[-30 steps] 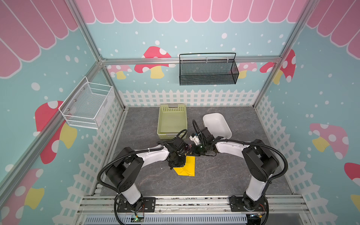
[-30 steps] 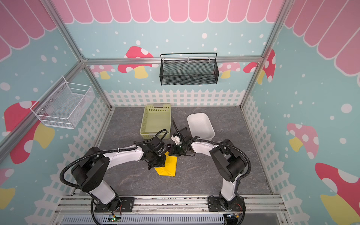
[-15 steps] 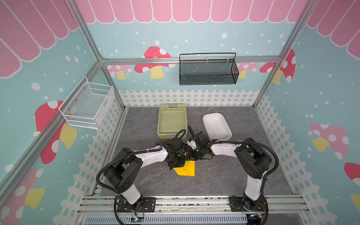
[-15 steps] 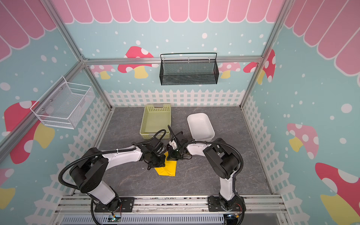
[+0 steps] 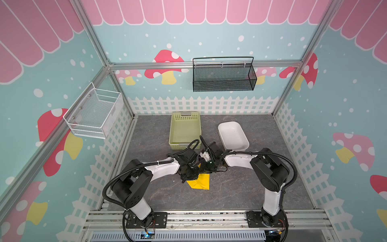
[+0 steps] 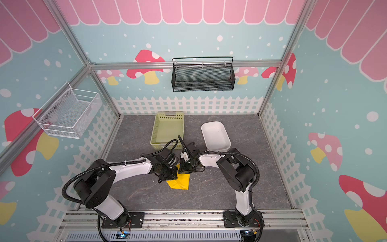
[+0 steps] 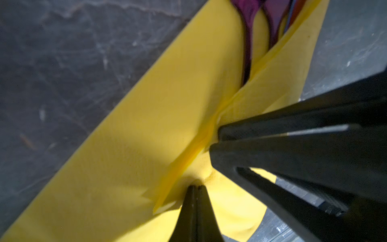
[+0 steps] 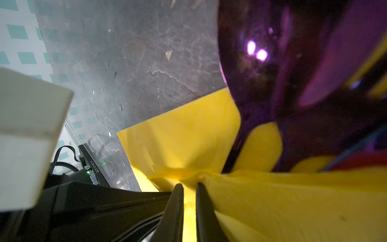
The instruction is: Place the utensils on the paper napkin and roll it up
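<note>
Hiding most of utensils (image 7: 248, 16), folded paper napkin (image 5: 201, 181); left claw (image 7: 195, 187) together, right claw (image 8: 189, 185) slightly apart.

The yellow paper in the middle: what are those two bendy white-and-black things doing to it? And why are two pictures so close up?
Those are two robot arms: the left arm and the right arm, fixed at the near edge of a grey table. The two wide pictures come from two cameras high above. The two close ones come from small cameras on the arms' wrists, so everything looks huge. The yellow paper is a napkin, partly folded over shiny purple cutlery. Each arm ends in a pincer, called an end effector. The left end effector is shut, its tips at a fold of the napkin. The right end effector has its tips slightly apart, also at the napkin. Behind stand a green basket and a white dish.
</note>
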Robot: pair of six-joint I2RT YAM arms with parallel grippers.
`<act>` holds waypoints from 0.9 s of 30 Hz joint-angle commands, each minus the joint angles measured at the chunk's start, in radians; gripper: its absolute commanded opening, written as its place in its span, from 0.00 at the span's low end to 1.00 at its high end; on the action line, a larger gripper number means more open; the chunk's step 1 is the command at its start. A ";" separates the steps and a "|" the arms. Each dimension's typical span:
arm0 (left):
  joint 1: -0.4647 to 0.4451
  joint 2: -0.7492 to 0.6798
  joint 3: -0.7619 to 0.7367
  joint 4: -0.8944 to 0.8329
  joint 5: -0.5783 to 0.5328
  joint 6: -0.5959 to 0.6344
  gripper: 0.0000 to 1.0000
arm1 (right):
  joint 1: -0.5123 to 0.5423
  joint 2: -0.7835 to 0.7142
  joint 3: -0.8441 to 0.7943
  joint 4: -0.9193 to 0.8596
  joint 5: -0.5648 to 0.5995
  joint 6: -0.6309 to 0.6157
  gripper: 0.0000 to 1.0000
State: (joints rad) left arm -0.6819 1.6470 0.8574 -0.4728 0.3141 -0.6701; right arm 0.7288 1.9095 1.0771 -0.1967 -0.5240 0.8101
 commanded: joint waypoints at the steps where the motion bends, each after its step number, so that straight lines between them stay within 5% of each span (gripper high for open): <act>1: 0.002 0.018 -0.029 -0.023 -0.015 -0.011 0.00 | 0.000 0.012 0.000 -0.111 0.085 -0.020 0.20; 11: 0.001 0.027 -0.024 -0.021 -0.010 -0.015 0.00 | 0.000 -0.001 0.022 -0.155 0.114 -0.036 0.23; 27: 0.002 0.037 -0.009 -0.021 -0.006 -0.013 0.00 | 0.044 -0.057 -0.050 -0.032 -0.070 0.028 0.15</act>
State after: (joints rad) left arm -0.6815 1.6512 0.8574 -0.4595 0.3222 -0.6743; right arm 0.7582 1.8481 1.0500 -0.2298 -0.5728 0.8227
